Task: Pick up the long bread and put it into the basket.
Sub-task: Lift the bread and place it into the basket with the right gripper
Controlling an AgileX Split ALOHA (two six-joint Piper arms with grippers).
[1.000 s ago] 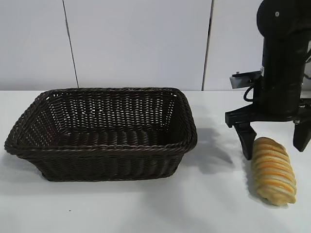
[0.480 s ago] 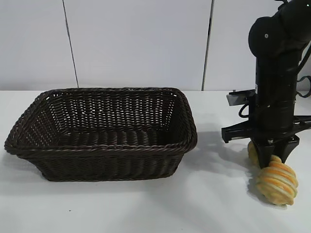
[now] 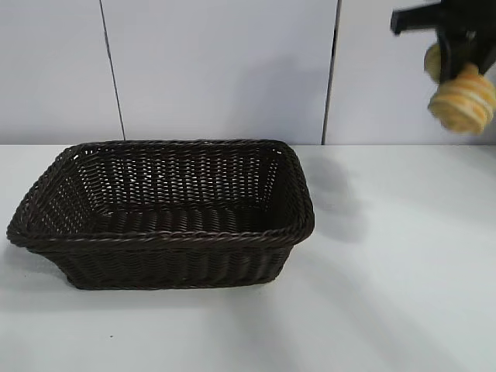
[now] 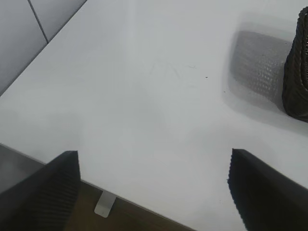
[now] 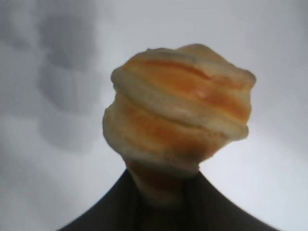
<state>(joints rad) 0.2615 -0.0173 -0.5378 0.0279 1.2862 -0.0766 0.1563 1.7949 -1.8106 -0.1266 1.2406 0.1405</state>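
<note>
Right end effector clenched on the bread, high up at the top right corner of the exterior view, well clear of the worktop. Jaws pinch the loaf across its width near mid-length, squeezing it in; one bulge shows on each side of the jaws, small one behind, bigger one toward the camera. Judged reason: a crosswise grip on the narrow dimension is what fits between the jaws, and the height gives clearance over the basket rim for the carry.

Bread long axis runs roughly along the line from the back wall toward the exterior camera, tipped down at the near end, so the view is nearly end-on. Right wrist view agrees: bread sticks out past the jaws, rounded end away from the wrist, stripes crossing it.

Basket sits on the worktop well below and far to the left of the end effector, nothing visible inside. Its long side runs left-right, so the loaf lies crosswise to it; probably fits anyway, the basket being much bigger.

Left end effector parked, released, jaws wide apart over bare worktop, basket corner at the right edge of its view.
</note>
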